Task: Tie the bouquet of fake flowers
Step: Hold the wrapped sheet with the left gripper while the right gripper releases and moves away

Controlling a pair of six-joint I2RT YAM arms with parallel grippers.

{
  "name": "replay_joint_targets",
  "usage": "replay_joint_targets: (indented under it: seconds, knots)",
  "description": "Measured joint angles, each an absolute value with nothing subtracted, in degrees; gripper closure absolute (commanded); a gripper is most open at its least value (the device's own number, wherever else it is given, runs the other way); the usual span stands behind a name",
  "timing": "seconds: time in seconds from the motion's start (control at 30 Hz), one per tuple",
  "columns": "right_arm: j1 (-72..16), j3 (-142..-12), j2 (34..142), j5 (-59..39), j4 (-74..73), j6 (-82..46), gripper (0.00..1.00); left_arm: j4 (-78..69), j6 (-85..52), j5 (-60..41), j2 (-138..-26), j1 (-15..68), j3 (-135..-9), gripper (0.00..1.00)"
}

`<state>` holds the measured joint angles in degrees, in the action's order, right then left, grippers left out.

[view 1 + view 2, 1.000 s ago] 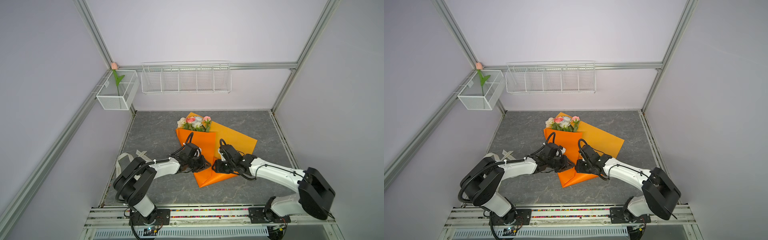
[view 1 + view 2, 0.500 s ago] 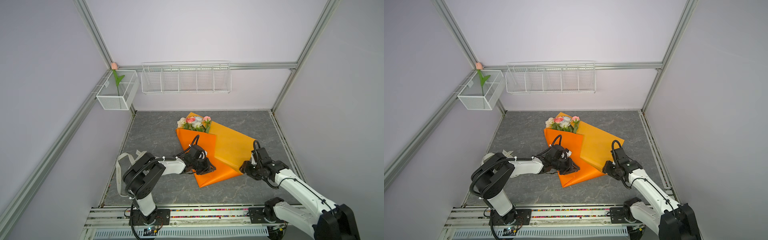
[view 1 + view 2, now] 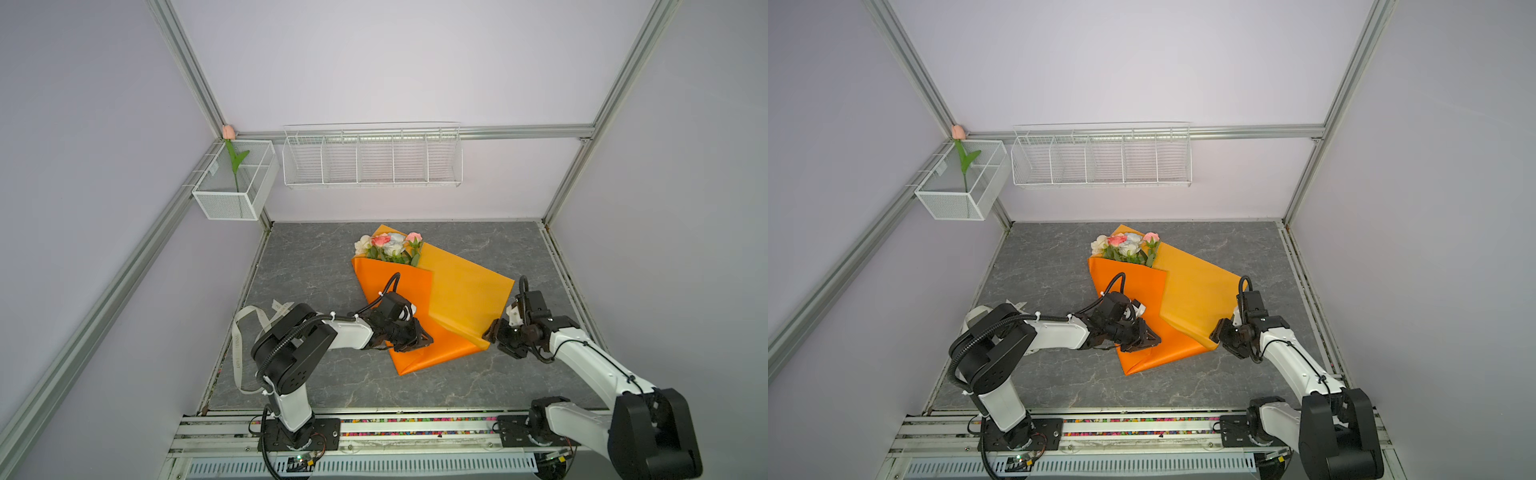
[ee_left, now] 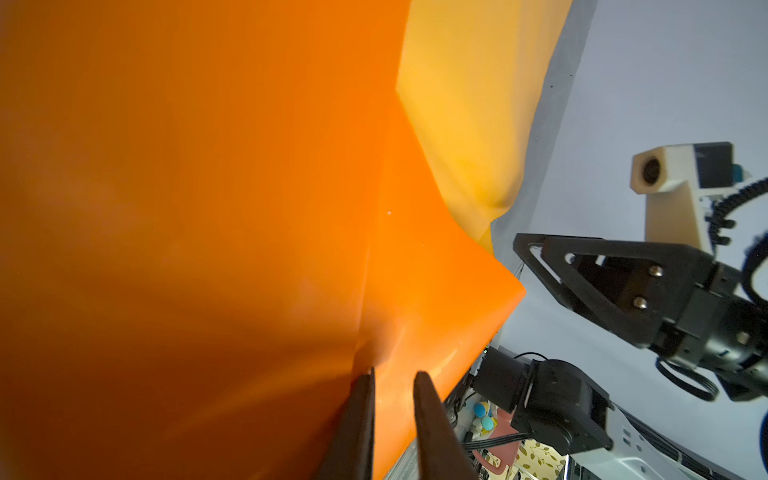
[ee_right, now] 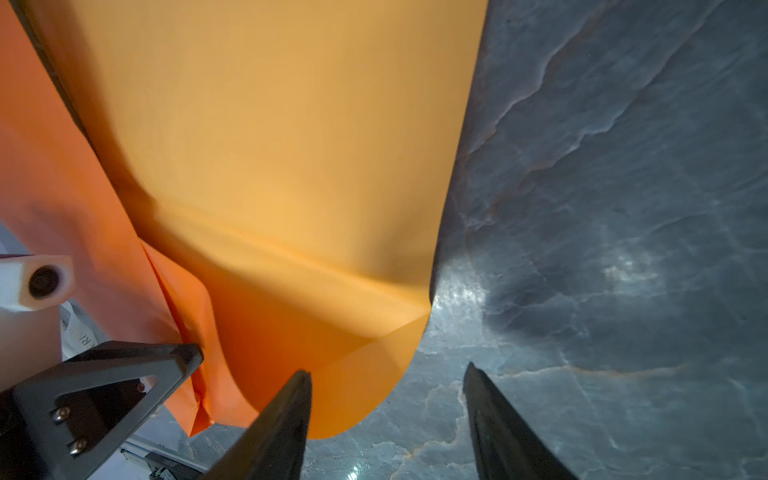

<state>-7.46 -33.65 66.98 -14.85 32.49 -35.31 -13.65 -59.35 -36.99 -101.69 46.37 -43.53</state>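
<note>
The bouquet of fake flowers (image 3: 388,246) (image 3: 1126,246) lies on the grey table, its stems hidden under orange wrapping paper (image 3: 457,299) (image 3: 1187,291). The paper's left flap is folded over them and its paler right flap lies spread out. My left gripper (image 3: 417,338) (image 4: 392,376) rests low on the folded flap, its jaws nearly together with a ridge of the paper (image 4: 208,208) between them. My right gripper (image 3: 491,334) (image 5: 387,372) is open at the paper's near right corner. That corner (image 5: 365,399) lies by one fingertip and is not gripped.
A grey ribbon (image 3: 241,332) lies along the table's left edge behind my left arm. On the back wall hangs a long white wire shelf (image 3: 372,156), and on the left wall a mesh basket (image 3: 235,195) holding a single pink tulip (image 3: 227,132).
My right gripper left the middle of the paper beside the left gripper, opened, and swung out to the paper's right corner. The right flap still lies spread out. The left gripper stayed put.
</note>
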Motion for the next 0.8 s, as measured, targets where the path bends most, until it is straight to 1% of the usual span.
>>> replay_joint_targets:
  seconds: [0.07,0.2,0.37,0.5,0.7,0.77,0.8]
  knots:
    - [-6.0,-33.7,68.2,-15.3,31.4,-34.3,0.42,-14.5,-59.5,-37.4,-102.0,46.3,-43.4,0.82]
    - [-2.2,-34.2,72.0,-17.1,28.5,-32.5,0.44,-14.9,-59.5,-37.6,-103.2,46.3,-43.3,0.84]
    - [0.5,-35.8,75.4,-19.1,24.9,-30.5,0.46,-12.7,-58.0,-37.3,-104.4,46.3,-43.2,0.84]
    - [2.9,-38.3,80.5,-21.1,22.2,-29.3,0.48,-13.1,-56.9,-37.8,-104.8,46.2,-43.2,0.84]
    - [3.3,-39.0,84.6,-23.1,19.9,-28.6,0.48,-14.9,-56.8,-38.8,-105.4,46.1,-43.0,0.84]
    - [3.3,-39.1,85.3,-23.8,18.9,-28.3,0.53,-15.7,-56.8,-39.3,-105.6,46.1,-42.8,0.84]
    - [3.3,-39.1,85.7,-24.1,18.3,-28.2,0.54,-16.0,-56.7,-39.5,-105.7,46.1,-42.8,0.83]
